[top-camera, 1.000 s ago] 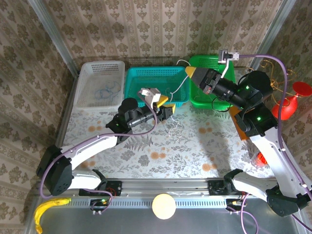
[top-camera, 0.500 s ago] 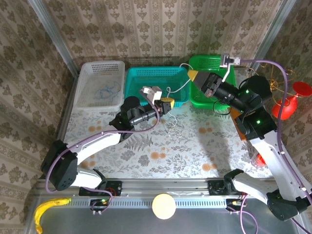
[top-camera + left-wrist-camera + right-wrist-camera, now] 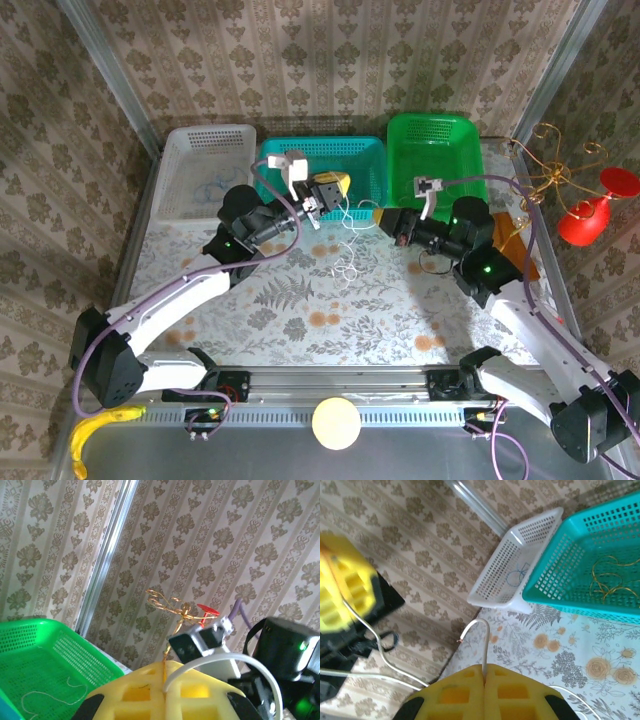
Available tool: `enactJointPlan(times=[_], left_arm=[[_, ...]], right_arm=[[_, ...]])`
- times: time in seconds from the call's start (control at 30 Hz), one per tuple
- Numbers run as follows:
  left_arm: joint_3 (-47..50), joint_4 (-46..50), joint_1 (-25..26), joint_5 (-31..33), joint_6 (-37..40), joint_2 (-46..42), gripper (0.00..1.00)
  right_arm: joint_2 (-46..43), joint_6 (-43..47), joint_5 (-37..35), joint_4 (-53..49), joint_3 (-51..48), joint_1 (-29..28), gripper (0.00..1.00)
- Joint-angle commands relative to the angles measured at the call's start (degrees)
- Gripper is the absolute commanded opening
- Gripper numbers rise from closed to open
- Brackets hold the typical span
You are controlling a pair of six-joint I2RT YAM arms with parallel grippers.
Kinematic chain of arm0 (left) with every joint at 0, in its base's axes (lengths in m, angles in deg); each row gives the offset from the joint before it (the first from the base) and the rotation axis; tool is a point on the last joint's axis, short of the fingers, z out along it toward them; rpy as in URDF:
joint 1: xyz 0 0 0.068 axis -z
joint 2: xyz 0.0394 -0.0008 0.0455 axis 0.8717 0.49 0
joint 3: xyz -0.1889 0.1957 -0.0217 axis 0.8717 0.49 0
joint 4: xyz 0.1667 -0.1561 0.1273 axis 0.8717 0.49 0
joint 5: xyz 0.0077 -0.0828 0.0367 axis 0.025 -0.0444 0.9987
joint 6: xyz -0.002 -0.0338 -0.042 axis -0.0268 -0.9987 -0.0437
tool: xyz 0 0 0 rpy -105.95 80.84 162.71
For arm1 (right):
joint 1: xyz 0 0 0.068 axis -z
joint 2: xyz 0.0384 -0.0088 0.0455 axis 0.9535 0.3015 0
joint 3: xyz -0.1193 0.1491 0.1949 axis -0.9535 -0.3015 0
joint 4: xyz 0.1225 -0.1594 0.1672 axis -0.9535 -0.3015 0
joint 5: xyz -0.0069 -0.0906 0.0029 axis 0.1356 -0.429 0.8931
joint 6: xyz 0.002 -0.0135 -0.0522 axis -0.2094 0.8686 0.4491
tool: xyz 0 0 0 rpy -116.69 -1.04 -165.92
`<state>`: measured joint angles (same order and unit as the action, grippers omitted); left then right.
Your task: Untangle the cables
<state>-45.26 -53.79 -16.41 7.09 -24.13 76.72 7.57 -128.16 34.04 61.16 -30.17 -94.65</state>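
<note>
right arm [image 3: 520, 320] has swung way down off the green basket [image 3: 432, 122] since a second ago and now sits well above the table [image 3: 300, 330]. left arm [image 3: 170, 300] has pulled up and back toward the teal basket [image 3: 365, 150], so the two face each other just past centre toward 12 o'clock. sorting looks well underway going by the bins: white basket [image 3: 180, 150] at 11 o'clock has blue cables [image 3: 215, 186] in it, the teal one at 12 has gold cables [image 3: 610, 577], and the green one at 1 o'clock has a thin pale strand [image 3: 50, 698] on its floor. left gripper [image 3: 335, 185] is pinched closed on a white cable [image 3: 220, 657] that comes out of the seam between its yellow pads. right gripper [image 3: 368, 214] is clamped the same way, with white wire poking out of its seam in the wrist view. can't tell if they've got one strand between them or two different ones. what's left, i reckon, is the small squiggle of white loops [image 3: 346, 264] at dead centre of the table, either hanging off the held wire or lying under it, hard to say. my guess is blue and gold are done and it's down to pulling the last white bits apart and dropping them in green.
</note>
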Motion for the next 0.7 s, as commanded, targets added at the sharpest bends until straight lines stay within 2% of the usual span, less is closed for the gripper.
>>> enactJointPlan(times=[0.0, 0.17, 0.37, 0.43, 0.53, 0.67], left_arm=[[-2.5, -0.7, -0.1, -1.4, -3.5, 0.4, 0.0], [-3.2, 0.0, 0.1, -1.7, -4.6, 1.2, 0.0], [-3.9, 0.0, 0.6, -1.7, -5.6, 2.3, 0.0], [-4.1, 0.0, 0.7, -1.8, -5.7, 2.6, 0.0], [-4.4, 0.1, 1.0, -1.7, -5.8, 2.8, 0.0], [-4.6, 0.3, 1.4, -1.8, -6.0, 2.9, 0.0]], right_arm=[[-0.6, 6.3, 2.4, 5.8, -0.3, -1.5, 0.0], [0.1, 8.0, 3.3, 7.4, -0.3, -3.3, 0.03], [1.3, 9.2, 3.0, 8.6, 0.3, -5.8, 0.17], [1.5, 9.4, 2.5, 9.1, 0.4, -6.4, 0.26], [1.5, 9.7, 1.5, 9.1, 0.5, -7.1, 0.34], [2.2, 9.9, 0.6, 9.0, 0.9, -7.4, 0.38]])
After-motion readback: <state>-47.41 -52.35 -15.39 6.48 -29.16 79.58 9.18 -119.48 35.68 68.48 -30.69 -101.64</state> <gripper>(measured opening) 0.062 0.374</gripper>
